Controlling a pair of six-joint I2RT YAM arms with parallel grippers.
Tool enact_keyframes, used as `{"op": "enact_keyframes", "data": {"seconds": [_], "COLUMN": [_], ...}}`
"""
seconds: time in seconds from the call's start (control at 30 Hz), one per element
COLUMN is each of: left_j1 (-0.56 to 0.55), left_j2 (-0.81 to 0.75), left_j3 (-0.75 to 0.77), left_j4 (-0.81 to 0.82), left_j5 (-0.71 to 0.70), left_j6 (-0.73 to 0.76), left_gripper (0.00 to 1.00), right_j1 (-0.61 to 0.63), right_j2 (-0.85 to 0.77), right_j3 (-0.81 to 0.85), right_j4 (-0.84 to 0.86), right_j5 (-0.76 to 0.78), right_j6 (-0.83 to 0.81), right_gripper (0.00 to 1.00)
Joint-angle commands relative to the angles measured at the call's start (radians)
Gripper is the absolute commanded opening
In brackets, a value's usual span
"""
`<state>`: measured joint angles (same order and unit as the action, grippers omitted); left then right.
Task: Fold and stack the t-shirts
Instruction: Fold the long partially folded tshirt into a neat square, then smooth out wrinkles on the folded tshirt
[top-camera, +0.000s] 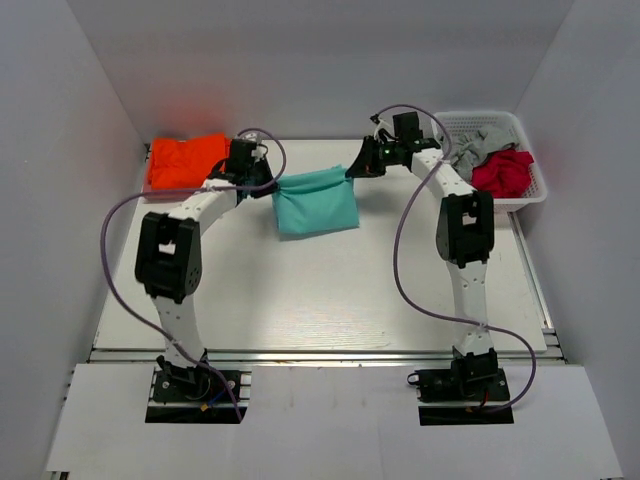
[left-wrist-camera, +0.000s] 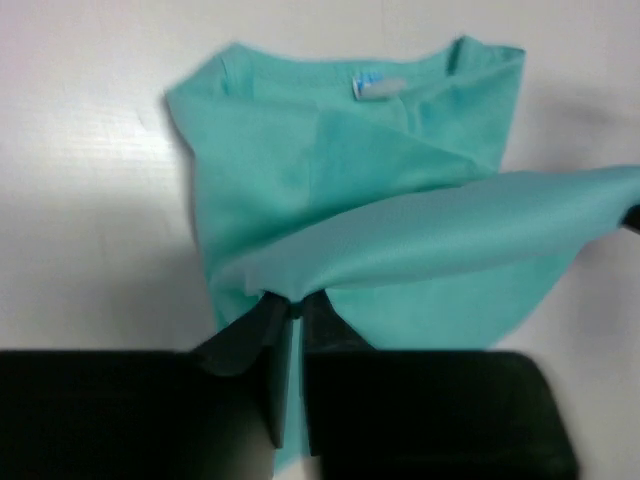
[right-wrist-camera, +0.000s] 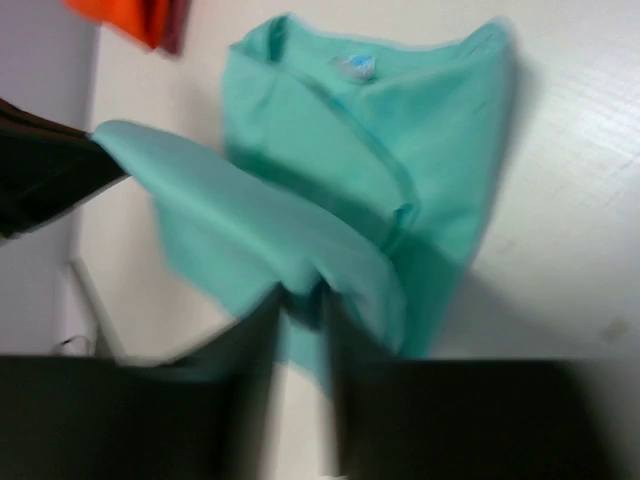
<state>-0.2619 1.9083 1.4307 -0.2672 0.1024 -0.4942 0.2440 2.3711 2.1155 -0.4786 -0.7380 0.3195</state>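
Note:
The mint-teal t-shirt (top-camera: 316, 205) lies partly folded at the back middle of the table, its far edge lifted. My left gripper (top-camera: 268, 181) is shut on the shirt's left far corner, and my right gripper (top-camera: 352, 172) is shut on its right far corner. In the left wrist view the fingers (left-wrist-camera: 290, 318) pinch a raised teal fold (left-wrist-camera: 440, 235) below the collar part (left-wrist-camera: 340, 110). In the right wrist view the gripper (right-wrist-camera: 300, 300) pinches the same fold (right-wrist-camera: 240, 210). The orange t-shirt (top-camera: 184, 160) lies folded at the back left, and its corner shows in the right wrist view (right-wrist-camera: 140, 18).
A white basket (top-camera: 530, 196) at the back right holds a red cloth (top-camera: 503, 172) and a grey cloth (top-camera: 480, 145). White walls close in the table on the left, back and right.

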Motion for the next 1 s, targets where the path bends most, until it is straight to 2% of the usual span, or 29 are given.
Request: {"op": "enact_keyframes", "data": {"seconds": [0.0, 0.03, 0.07, 0.1, 0.17, 0.23, 0.27, 0.33, 0.37, 0.43, 0.53, 0.73, 0.9, 0.97], "left_j1": [0.059, 0.059, 0.069, 0.069, 0.069, 0.069, 0.069, 0.055, 0.055, 0.046, 0.046, 0.046, 0.046, 0.046], "left_j2": [0.119, 0.153, 0.184, 0.220, 0.232, 0.221, 0.212, 0.193, 0.180, 0.179, 0.170, 0.233, 0.276, 0.276], "left_j3": [0.217, 0.267, 0.362, 0.388, 0.421, 0.412, 0.399, 0.358, 0.329, 0.280, 0.241, 0.205, 0.146, 0.084], "left_j4": [0.053, 0.052, 0.040, 0.040, 0.031, 0.055, 0.056, 0.068, 0.081, 0.123, 0.141, 0.151, 0.128, 0.137], "left_j5": [0.005, 0.005, 0.046, 0.046, 0.062, 0.120, 0.129, 0.140, 0.157, 0.242, 0.281, 0.341, 0.391, 0.411], "left_j6": [0.046, 0.057, 0.106, 0.106, 0.115, 0.134, 0.134, 0.166, 0.166, 0.178, 0.167, 0.145, 0.134, 0.134], "left_gripper": [0.19, 0.63, 0.95, 1.00, 1.00, 1.00, 1.00, 1.00, 1.00, 1.00, 1.00, 1.00, 1.00, 1.00], "right_j1": [-0.020, -0.025, -0.019, -0.011, -0.002, 0.006, 0.006, 0.011, 0.015, 0.040, 0.083, 0.132, 0.144, 0.150], "right_j2": [0.088, 0.100, 0.129, 0.128, 0.056, -0.005, -0.095, -0.142, -0.177, -0.176, -0.167, -0.130, -0.070, -0.078], "right_j3": [0.060, 0.075, 0.163, 0.185, 0.176, 0.024, -0.027, -0.174, -0.196, -0.223, -0.239, -0.344, -0.376, -0.454], "right_j4": [0.378, 0.412, 0.426, 0.434, 0.399, 0.432, 0.445, 0.453, 0.449, 0.382, 0.348, 0.465, 0.459, 0.468], "right_j5": [0.147, 0.150, 0.134, 0.170, 0.227, 0.256, 0.252, 0.252, 0.229, 0.186, 0.163, 0.091, 0.061, 0.060], "right_j6": [0.050, 0.065, 0.044, 0.027, -0.035, -0.071, -0.071, -0.066, -0.075, -0.088, -0.092, -0.004, 0.006, 0.004], "right_gripper": [0.53, 0.79, 0.90, 0.90, 0.90, 0.90, 0.90, 0.90, 0.90, 0.90, 0.90, 0.90, 0.90, 0.90]}}
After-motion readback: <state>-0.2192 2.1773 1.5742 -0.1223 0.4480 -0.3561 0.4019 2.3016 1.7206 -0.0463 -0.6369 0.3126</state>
